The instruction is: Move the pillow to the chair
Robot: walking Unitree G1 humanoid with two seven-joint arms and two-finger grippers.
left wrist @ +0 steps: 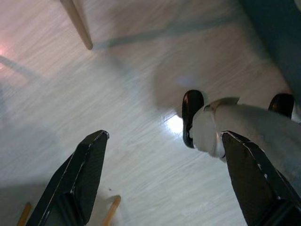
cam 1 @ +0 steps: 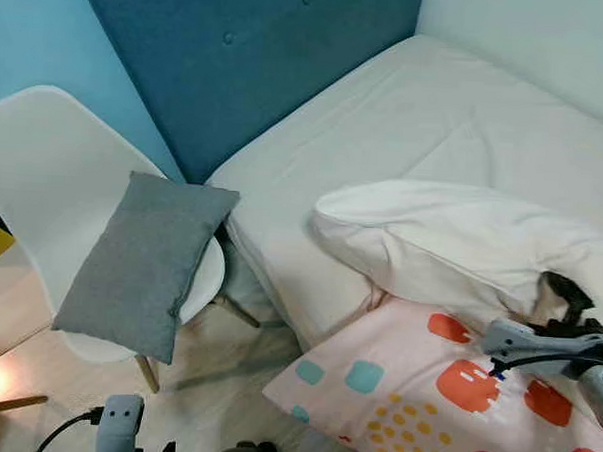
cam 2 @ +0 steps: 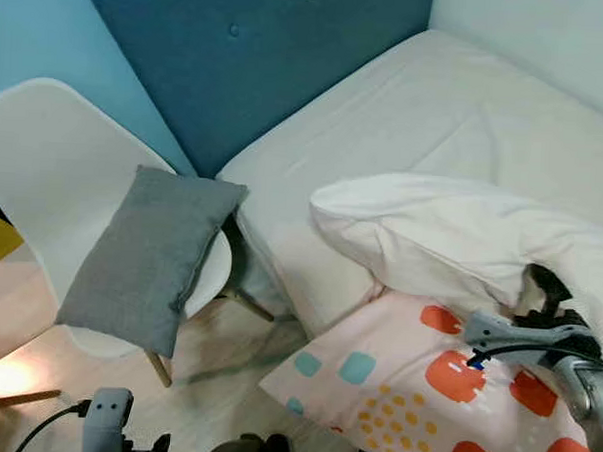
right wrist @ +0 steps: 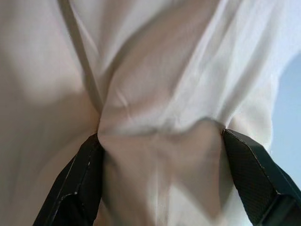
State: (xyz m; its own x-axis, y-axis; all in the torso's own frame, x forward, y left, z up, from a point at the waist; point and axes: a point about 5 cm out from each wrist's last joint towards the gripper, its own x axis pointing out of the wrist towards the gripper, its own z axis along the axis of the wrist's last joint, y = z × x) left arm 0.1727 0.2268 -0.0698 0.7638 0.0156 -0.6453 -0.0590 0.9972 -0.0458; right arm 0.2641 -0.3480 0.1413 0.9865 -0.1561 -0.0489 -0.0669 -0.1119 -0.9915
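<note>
A white pillow lies on the bed near its front edge. My right gripper is pushed into the pillow's right end. In the right wrist view the right gripper is open, its two fingers wide apart with creased white fabric bulging between them. The white chair stands left of the bed. A grey pillow rests on its seat, overhanging the front. My left gripper hangs low over the floor, open and holding nothing.
A blue padded headboard stands behind the bed and chair. A pink blanket with coloured patches hangs off the bed's front. The wooden floor lies between chair and bed. A chair leg and a person's foot are below the left gripper.
</note>
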